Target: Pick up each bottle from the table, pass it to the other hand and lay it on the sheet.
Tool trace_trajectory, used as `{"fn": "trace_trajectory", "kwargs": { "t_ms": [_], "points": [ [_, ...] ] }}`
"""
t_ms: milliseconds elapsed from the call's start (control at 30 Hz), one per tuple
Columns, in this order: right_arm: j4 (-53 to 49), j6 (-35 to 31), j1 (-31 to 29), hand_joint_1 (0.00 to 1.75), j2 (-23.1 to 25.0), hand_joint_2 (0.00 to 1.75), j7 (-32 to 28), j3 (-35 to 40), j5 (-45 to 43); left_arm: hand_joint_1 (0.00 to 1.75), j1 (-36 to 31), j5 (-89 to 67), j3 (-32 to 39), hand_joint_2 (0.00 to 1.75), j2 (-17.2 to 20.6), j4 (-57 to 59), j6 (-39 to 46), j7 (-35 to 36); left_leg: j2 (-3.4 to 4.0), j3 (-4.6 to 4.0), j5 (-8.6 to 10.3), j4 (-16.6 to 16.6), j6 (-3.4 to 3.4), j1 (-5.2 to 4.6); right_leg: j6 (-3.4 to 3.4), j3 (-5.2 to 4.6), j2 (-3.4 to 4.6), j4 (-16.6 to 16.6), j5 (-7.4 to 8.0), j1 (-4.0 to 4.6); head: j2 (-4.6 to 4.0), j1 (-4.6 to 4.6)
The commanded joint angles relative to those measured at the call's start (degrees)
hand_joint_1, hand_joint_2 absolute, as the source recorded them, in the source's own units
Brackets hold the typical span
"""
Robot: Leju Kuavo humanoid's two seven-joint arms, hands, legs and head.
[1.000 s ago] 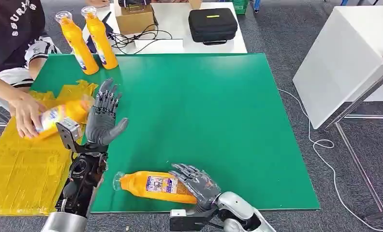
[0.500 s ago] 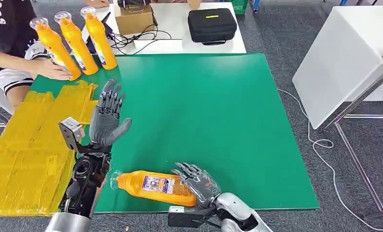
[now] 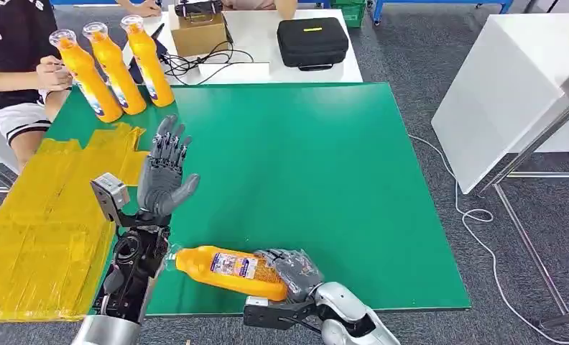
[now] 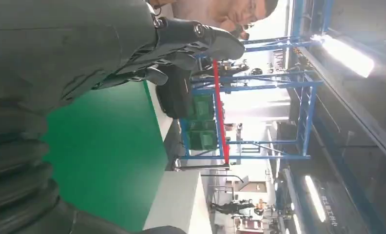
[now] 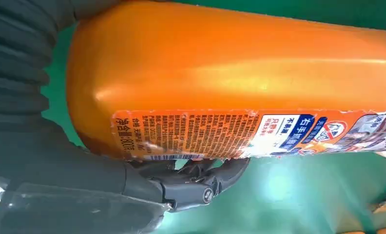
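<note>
An orange bottle (image 3: 224, 267) with a clear cap lies near the table's front edge, neck pointing to my left arm. My right hand (image 3: 294, 272) grips its base end; in the right wrist view the fingers (image 5: 201, 180) curl around the orange bottle (image 5: 230, 63). My left hand (image 3: 163, 180) is raised above the green table (image 3: 303, 165), fingers spread and holding nothing, just beside the yellow sheet (image 3: 37, 215). The left wrist view shows the left hand (image 4: 132, 53) with its fingers extended over the green surface.
Three more orange bottles (image 3: 113, 68) stand upright at the table's back left corner. A person's hand (image 3: 52, 68) is beside the leftmost one. Behind is a white table with a black case (image 3: 312, 39), a cardboard box (image 3: 199, 29) and cables. A white table (image 3: 511, 79) stands to the right.
The person took a bottle off the sheet and stood it with the two at the back left. My right hand has closed tighter on the lying bottle, which has tipped slightly.
</note>
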Motion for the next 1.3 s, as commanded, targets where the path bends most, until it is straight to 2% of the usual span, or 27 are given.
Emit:
{"fn": "trace_trajectory", "kwargs": {
  "t_ms": [33, 333, 433, 500, 567, 633, 700, 767, 1033, 1300],
  "points": [
    [8.3, 0.6, 0.0, 1.73, 0.2, 1.75, 0.7, -0.8, 1.2, 0.0, -2.1, 0.4, 0.3, 1.75, -0.3, 2.8, -0.3, 0.2, -0.21, 0.19, 0.0, -0.1, -0.03, 0.02, 0.05, 0.29, -0.31, -0.2, -0.06, 0.03, 0.0, 0.02],
    [9.5, -0.7, -1.4, 1.75, 0.1, 1.75, 2.4, -1.6, 2.6, 0.0, -3.0, 2.2, -0.4, 1.75, -0.3, 2.7, -0.3, 0.9, -0.11, 0.2, 0.03, -0.1, -0.03, 0.01, 0.04, 0.28, -0.22, -0.1, -0.02, 0.02, 0.0, 0.0],
    [8.1, -3.3, 0.4, 1.75, 0.1, 1.75, 3.8, -3.3, 3.5, 0.0, -0.5, 2.8, -0.2, 1.75, -0.4, -0.1, -0.2, 0.8, -0.15, 0.27, 0.03, -0.1, -0.02, 0.02, 0.04, 0.37, -0.27, -0.2, -0.03, 0.04, 0.0, 0.0],
    [6.1, -8.0, 2.9, 1.75, 0.6, 1.75, 3.9, -6.4, 3.4, 0.0, 3.3, 2.8, 0.0, 1.75, -0.9, -3.1, -0.3, 0.3, -0.09, 0.31, 0.01, -0.1, -0.01, 0.0, 0.04, 0.38, -0.18, -0.1, -0.03, 0.02, 0.0, 0.0],
    [3.1, -11.3, 3.1, 1.75, 1.2, 1.75, 3.0, -10.6, 1.1, 0.0, 4.3, 3.8, 0.4, 1.75, -0.8, -4.3, -0.9, 0.5, -0.05, 0.35, -0.02, -0.2, 0.0, -0.02, 0.04, 0.42, -0.13, -0.2, -0.05, -0.01, 0.0, 0.0],
    [-0.5, -13.2, 2.3, 1.75, 1.7, 1.75, 2.4, -15.1, -3.3, 0.0, 3.3, 4.7, 0.4, 1.75, -0.6, -5.6, -0.4, 4.1, -0.14, 0.27, -0.05, -0.1, 0.0, -0.03, 0.07, 0.37, -0.21, -0.1, -0.1, -0.02, 0.0, 0.0],
    [-6.2, -15.9, 4.3, 1.75, 1.9, 1.75, 1.1, -20.3, -7.7, 0.0, 4.5, 6.9, -0.3, 1.75, -0.5, -9.2, 0.5, 10.4, -0.24, -0.02, -0.01, 0.1, 0.02, -0.01, 0.08, 0.16, -0.29, 0.0, -0.1, -0.01, 0.0, 0.0],
    [-8.9, -18.4, 5.5, 1.75, 2.8, 1.75, -1.0, -24.4, -11.9, 0.0, 5.3, 5.6, -1.3, 1.75, 0.1, -11.1, 2.6, 11.8, -0.28, -0.12, 0.05, 0.0, 0.1, -0.06, 0.07, 0.09, -0.37, 0.0, -0.11, -0.05, 0.0, 0.02],
    [-8.5, -18.6, 5.8, 1.75, 3.0, 1.75, -1.6, -24.5, -12.0, 0.0, 5.2, 5.6, -1.6, 1.75, 0.1, -10.8, 2.9, 11.9, -0.26, -0.25, 0.02, 0.0, 0.16, -0.08, 0.07, -0.03, -0.42, 0.0, -0.12, -0.11, 0.0, 0.0],
    [-13.9, -25.0, 8.4, 1.75, 4.4, 1.75, -6.1, -30.2, -16.8, 0.0, 6.9, 9.4, -1.2, 1.75, -0.8, -13.5, 6.0, 14.5, -0.23, -0.38, -0.04, 0.0, 0.18, -0.08, 0.09, -0.18, -0.41, 0.0, -0.17, -0.09, 0.0, -0.02]
  ]
}}
